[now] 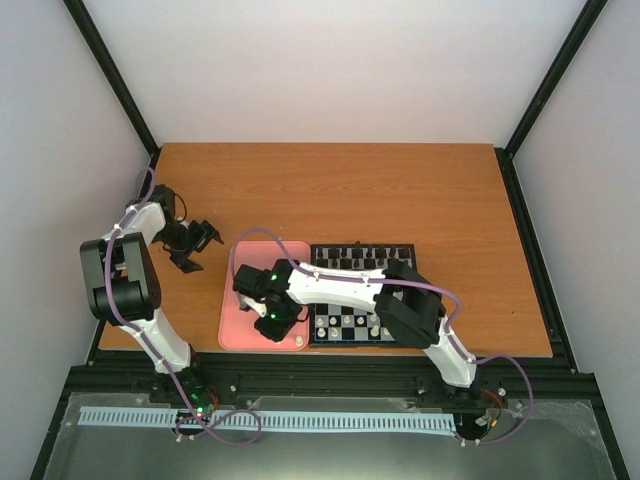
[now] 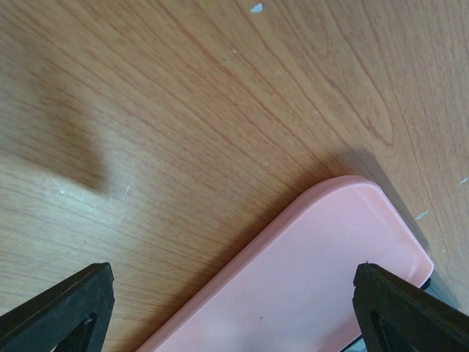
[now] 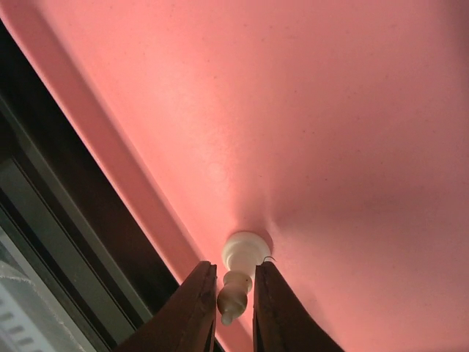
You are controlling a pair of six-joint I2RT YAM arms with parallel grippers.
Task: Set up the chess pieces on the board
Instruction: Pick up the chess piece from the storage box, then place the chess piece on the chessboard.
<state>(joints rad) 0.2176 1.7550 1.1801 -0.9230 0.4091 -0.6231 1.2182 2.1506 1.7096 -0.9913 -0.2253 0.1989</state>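
My right gripper [image 1: 272, 323] hangs low over the pink tray [image 1: 247, 300], left of the board [image 1: 362, 246]. In the right wrist view its two fingers [image 3: 192, 312] are closing around a cream-white chess piece [image 3: 239, 282], whose round base rests on the tray [image 3: 293, 110] near its edge. Another cream piece [image 1: 298, 342] lies at the tray's near right corner. Several cream pieces [image 1: 335, 326] stand on the board's near rows, with dark pieces along its far row. My left gripper [image 1: 196, 244] is open and empty over the bare table, left of the tray.
The left wrist view shows wooden tabletop [image 2: 183, 110] and a rounded corner of the pink tray [image 2: 308, 279] between my wide-spread left fingers [image 2: 66, 308]. The table's near edge and black frame [image 1: 320, 375] lie just beyond the tray.
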